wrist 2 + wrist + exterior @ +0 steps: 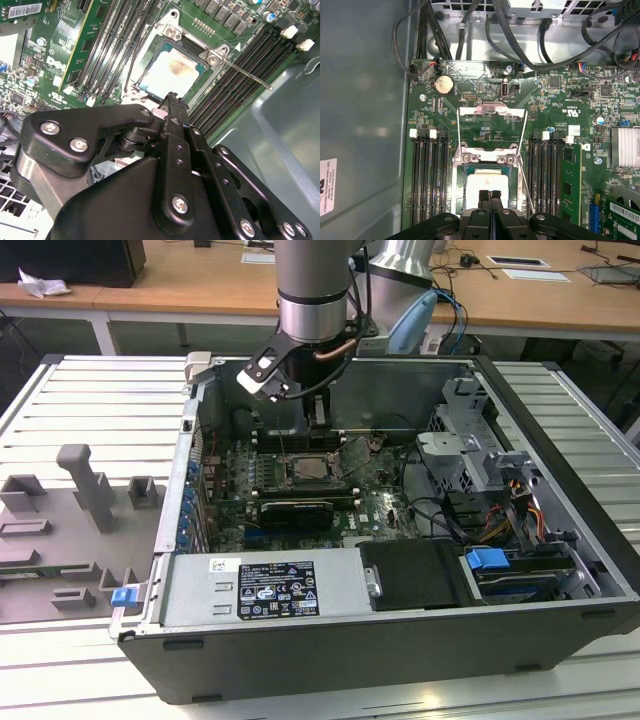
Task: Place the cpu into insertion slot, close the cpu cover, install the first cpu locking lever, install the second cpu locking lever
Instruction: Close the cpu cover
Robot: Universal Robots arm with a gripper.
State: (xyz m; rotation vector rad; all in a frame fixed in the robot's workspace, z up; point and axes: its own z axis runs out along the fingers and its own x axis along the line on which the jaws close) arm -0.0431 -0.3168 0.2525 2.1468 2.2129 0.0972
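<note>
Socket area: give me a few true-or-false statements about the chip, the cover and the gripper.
1. The chip lies in the socket. True.
2. The gripper is holding the chip. False: its fingers are shut together on nothing, and the chip sits in the socket.
3. The cover is closed over the chip. False: it is swung open, leaving the chip's face bare.
4. The computer case lies with its side open, the arm reaching in from above. True.
</note>
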